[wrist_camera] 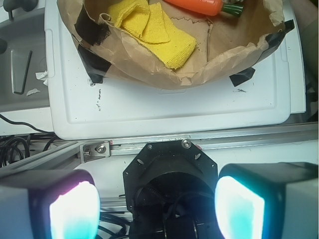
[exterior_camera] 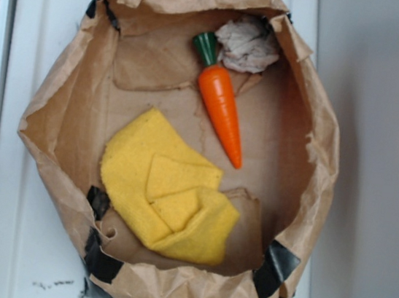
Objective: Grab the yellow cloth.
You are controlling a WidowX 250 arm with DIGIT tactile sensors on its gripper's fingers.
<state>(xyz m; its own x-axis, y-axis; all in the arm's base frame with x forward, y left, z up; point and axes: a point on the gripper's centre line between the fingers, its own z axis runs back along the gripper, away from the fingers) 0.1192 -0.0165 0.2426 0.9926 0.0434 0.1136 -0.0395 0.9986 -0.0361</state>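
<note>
loosely folded yellow cloth (exterior_camera: 168,189), gripper (wrist_camera: 157,209) spread wide

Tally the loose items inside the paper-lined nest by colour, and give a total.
Yellow: 1, the yellow cloth
Orange with green top: 1, the toy carrot
Grey-white: 1, the crumpled paper wad
Total: 3

Cloth (exterior_camera: 168,189): yellow, fuzzy, matt, felt-like. Paper (exterior_camera: 66,102): brown, creased, matt, edges fixed with glossy black tape (exterior_camera: 275,269). Carrot (exterior_camera: 221,104): smooth, shiny orange plastic, green top. Wad (exterior_camera: 248,44): crumpled grey-white paper. Tabletop (wrist_camera: 189,107): smooth white plastic. Rail (wrist_camera: 149,145): bare metal.
</note>
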